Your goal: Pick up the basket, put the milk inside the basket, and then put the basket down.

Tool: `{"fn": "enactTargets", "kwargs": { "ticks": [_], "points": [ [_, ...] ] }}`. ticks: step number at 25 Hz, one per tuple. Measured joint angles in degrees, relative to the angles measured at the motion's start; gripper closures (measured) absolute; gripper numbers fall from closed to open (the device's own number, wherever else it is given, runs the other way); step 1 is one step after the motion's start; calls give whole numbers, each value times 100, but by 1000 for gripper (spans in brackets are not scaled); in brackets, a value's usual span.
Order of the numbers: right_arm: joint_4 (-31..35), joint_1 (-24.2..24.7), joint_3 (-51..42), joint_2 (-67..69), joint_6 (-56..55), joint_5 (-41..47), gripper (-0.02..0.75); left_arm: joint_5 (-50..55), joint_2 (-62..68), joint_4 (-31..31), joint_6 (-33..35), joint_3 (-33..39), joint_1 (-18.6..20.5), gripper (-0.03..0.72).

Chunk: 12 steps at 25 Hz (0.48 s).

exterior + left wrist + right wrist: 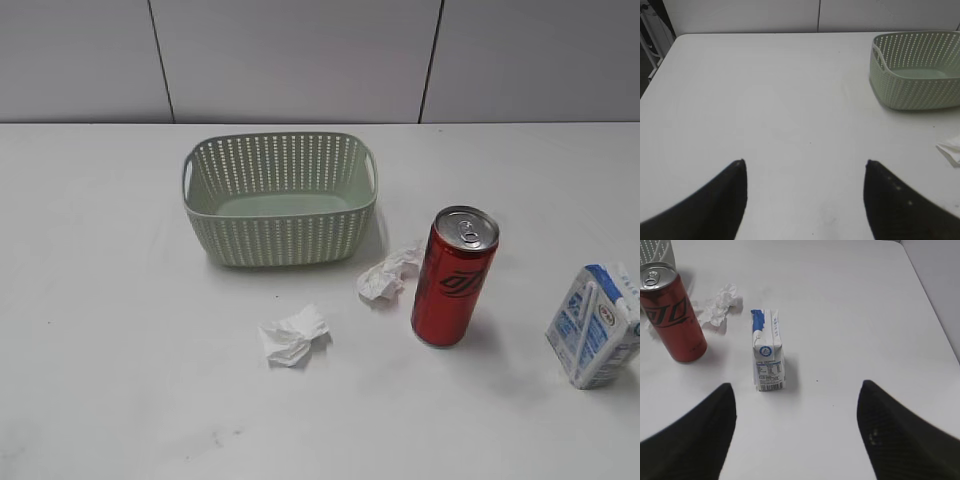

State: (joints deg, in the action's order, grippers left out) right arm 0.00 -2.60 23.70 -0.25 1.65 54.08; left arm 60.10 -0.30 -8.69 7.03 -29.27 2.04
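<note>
Looking like a lab or test room: plain white surface (100, 350) sitting against bare grey wall panels (290, 60) with dark seams, metal stand (652, 37) showing past the surface edge, beyond the left hand (805, 167).

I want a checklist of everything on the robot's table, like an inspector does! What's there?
Surface: white table, a few faint marks.
Basket: upright, nothing inside, at the back.
Milk: upright at the right edge, apart from the can.
Clutter: red can standing; two crumpled tissues in front of the basket.
Left end effector: open, holding nothing.
Right end effector: open, milk just ahead of it.
Cables: nothing seen.
Surroundings: grey panelled wall.
</note>
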Motion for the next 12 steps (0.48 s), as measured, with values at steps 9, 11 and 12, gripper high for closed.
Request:
{"fn": "enactTargets", "kwargs": {
  "ticks": [9, 11, 12],
  "points": [
    [0, 0, 0, 0, 0, 0, 148, -2, 0, 0, -2, 0, 0, 136],
    [0, 0, 0, 0, 0, 0, 148, -2, 0, 0, 8, 0, 0, 136],
    [0, 0, 0, 0, 0, 0, 148, -2, 0, 0, 5, 0, 0, 136]
  ]
}}
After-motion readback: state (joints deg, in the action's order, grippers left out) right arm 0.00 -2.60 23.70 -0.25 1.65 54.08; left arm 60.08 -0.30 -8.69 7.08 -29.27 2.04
